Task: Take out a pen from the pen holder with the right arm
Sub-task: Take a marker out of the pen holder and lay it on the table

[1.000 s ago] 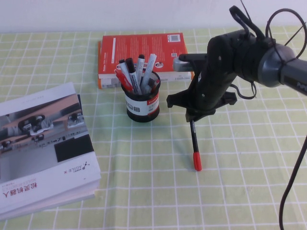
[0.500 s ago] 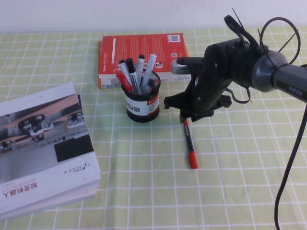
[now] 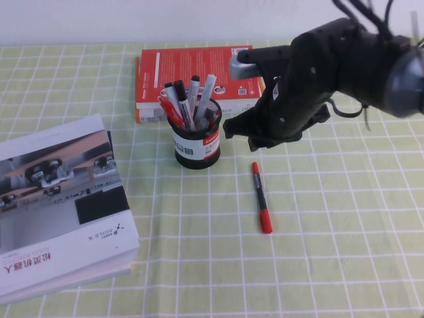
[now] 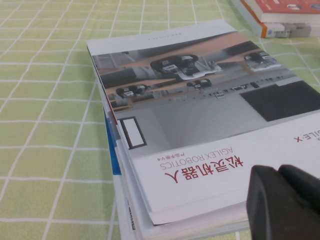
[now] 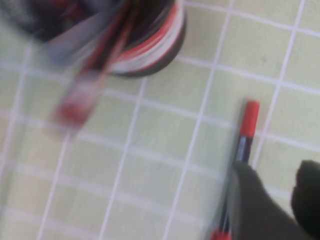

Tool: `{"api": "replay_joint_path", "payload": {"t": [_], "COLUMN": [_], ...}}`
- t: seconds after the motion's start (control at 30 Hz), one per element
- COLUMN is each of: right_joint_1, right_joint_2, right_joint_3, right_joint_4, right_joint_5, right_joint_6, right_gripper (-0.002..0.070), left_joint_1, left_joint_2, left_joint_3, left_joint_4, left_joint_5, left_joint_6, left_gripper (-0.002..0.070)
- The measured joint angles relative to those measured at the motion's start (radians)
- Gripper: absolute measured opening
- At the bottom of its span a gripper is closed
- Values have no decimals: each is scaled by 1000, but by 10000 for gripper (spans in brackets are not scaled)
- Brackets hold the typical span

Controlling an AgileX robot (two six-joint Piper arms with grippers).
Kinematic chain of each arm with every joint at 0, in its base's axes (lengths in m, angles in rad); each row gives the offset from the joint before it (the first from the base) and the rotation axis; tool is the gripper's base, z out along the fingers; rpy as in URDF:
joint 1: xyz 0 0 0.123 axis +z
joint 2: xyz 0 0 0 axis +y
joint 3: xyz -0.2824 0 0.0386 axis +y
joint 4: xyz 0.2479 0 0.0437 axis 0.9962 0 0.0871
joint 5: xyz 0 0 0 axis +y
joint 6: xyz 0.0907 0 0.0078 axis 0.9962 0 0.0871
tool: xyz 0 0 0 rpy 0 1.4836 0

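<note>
A black mesh pen holder point(image 3: 195, 142) with several markers stands mid-table, blurred in the right wrist view point(image 5: 150, 40). One black pen with red caps point(image 3: 261, 197) lies flat on the green checked cloth, to the right of the holder and nearer to me. My right gripper point(image 3: 264, 138) hangs above the pen's far end, right of the holder. In the right wrist view the right gripper point(image 5: 287, 187) is open, with only cloth showing in the gap, and the pen point(image 5: 246, 132) lies beside one finger point(image 5: 255, 205). The left gripper point(image 4: 278, 175) is shut over a booklet.
A red book point(image 3: 199, 66) lies behind the holder. A stack of white booklets point(image 3: 59, 205) fills the near left and shows under the left gripper point(image 4: 200, 125). The right arm's cables loop at the far right.
The right gripper has let go of the pen, which now lies flat on the cloth. The right arm has risen and drawn back toward the red book.
</note>
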Motion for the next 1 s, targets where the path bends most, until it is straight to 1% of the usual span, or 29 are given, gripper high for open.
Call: {"api": "replay_joint_path", "payload": {"t": [0.13, 0.23, 0.4, 0.7, 0.87, 1.0], "right_joint_1": [57, 85, 94, 94, 94, 94], "right_joint_2": [-191, -338, -598, -1019, -1157, -1207], "right_joint_3": [169, 304, 479, 774, 895, 937], "right_joint_4": [-42, -57, -68, -74, -78, -70], "right_joint_5": [-44, -64, -69, -95, -71, -39], "right_joint_6": [0, 0, 0, 0, 0, 0], "right_gripper": [43, 4, -10, -12, -12, -12], "left_joint_1": [0, 0, 0, 0, 0, 0], "left_joint_2": [0, 0, 0, 0, 0, 0], "left_joint_3": [0, 0, 0, 0, 0, 0], "left_joint_4": [0, 0, 0, 0, 0, 0], "left_joint_5": [0, 0, 0, 0, 0, 0], "left_joint_6": [0, 0, 0, 0, 0, 0], "left_gripper": [-5, -5, -5, -5, -5, -5]}}
